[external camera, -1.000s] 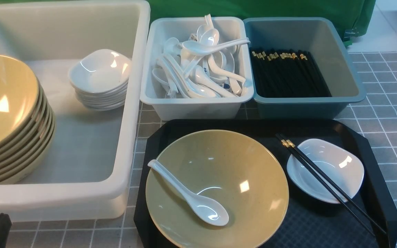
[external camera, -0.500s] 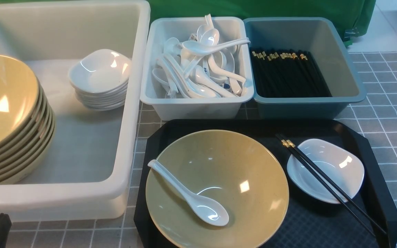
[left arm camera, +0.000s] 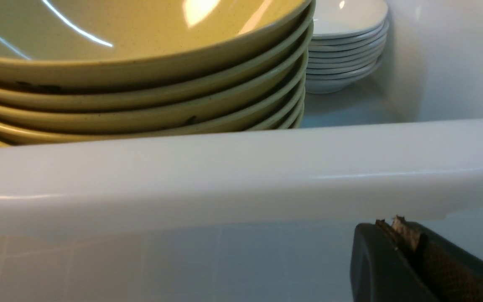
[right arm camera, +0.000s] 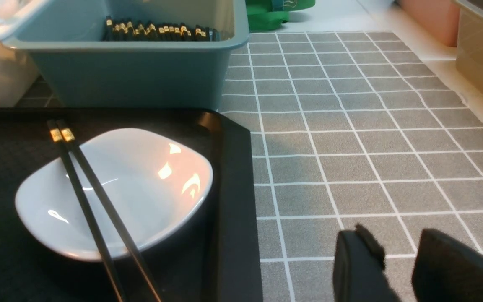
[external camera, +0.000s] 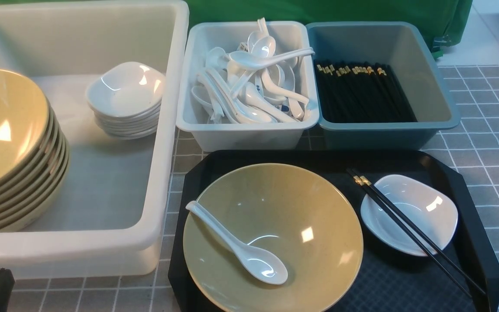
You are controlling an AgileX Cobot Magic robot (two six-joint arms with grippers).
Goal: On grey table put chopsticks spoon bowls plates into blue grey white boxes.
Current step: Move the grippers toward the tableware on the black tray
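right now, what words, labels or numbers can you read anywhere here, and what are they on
No text here can be read.
Blue marks on two spoons in the grey bin: too small to read.

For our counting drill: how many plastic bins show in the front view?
3: the large white tub on the left, the small grey-white bin behind the black tray, and the blue-teal bin to its right. None looks hidden.
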